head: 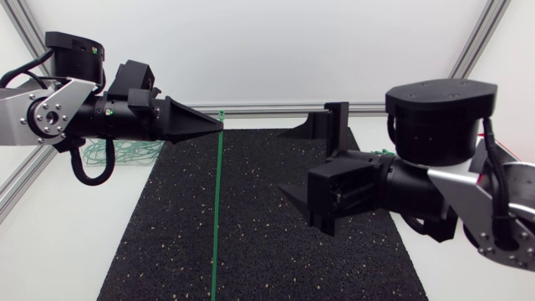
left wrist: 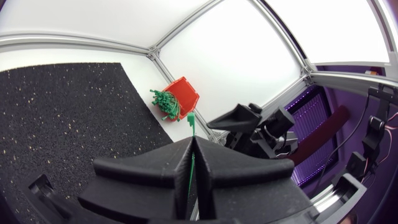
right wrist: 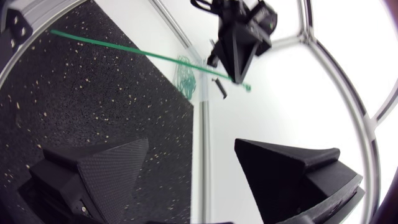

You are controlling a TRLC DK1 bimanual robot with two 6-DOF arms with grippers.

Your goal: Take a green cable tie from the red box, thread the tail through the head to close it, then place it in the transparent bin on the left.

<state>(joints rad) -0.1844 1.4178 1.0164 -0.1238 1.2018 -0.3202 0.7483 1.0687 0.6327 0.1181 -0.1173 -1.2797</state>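
Note:
My left gripper [head: 219, 124] is shut on a straight green cable tie [head: 216, 209] just below its head, which pokes past the fingertips [left wrist: 193, 149]. The tail hangs down over the black mat [head: 267, 242]. My right gripper [head: 282, 161] stands open to the right of the tie, apart from it, with nothing between its fingers [right wrist: 106, 168]. The right wrist view shows the cable tie [right wrist: 137, 50] ahead, pinched by the left gripper [right wrist: 239, 79]. The red box [left wrist: 185, 95] with green ties spilling from it sits beyond the mat's corner. The transparent bin [head: 125, 152] holds looped green ties.
An aluminium frame rail [head: 276, 108] runs along the back of the table. The white table surface [head: 67, 242] flanks the mat on both sides. In the head view my right arm [head: 443, 167] hides the red box.

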